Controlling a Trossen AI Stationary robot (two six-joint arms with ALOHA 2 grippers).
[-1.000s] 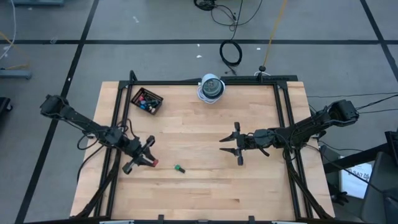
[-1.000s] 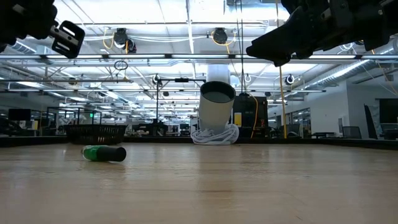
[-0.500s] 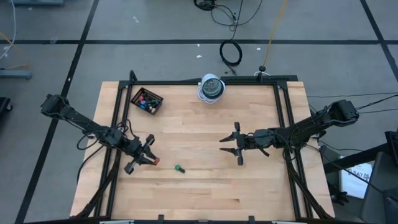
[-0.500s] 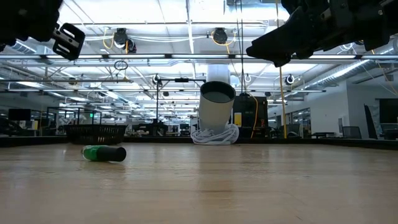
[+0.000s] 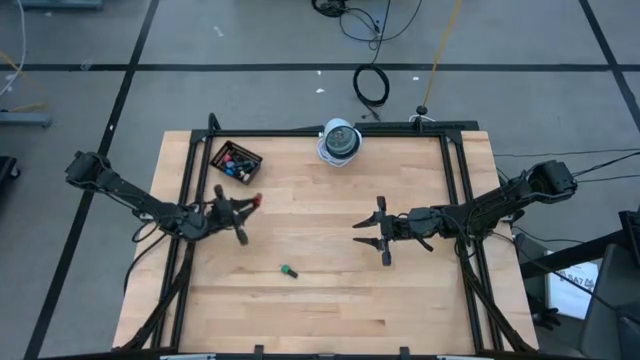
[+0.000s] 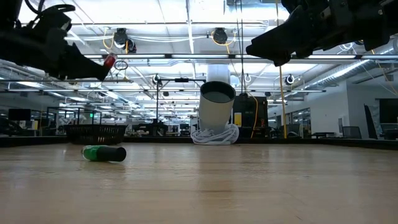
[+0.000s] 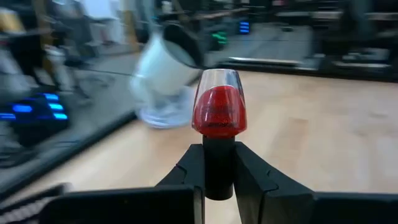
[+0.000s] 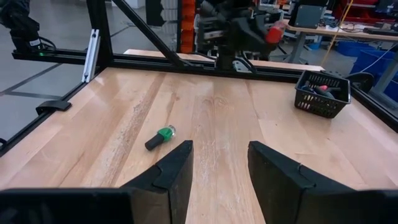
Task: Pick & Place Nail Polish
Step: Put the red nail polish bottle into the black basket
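1 nail polish bottle (image 5: 288, 271) on table (image 5: 330, 310), tray (image 5: 237, 162) at far-left corner

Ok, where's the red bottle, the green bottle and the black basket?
Red bottle (image 7: 219, 111): left wrist view, on its red glass body, held in the left gripper (image 7: 219, 171).
Green bottle (image 6: 104, 153): low view, middle of it, lying on the table.
Black basket (image 8: 309, 102): right wrist view, on its mesh wall.

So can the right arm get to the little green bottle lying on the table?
Probably yes. The right gripper is open and holds nothing, and only bare wood lies between it and the green nail polish bottle. The left gripper is busy holding the red nail polish bottle.
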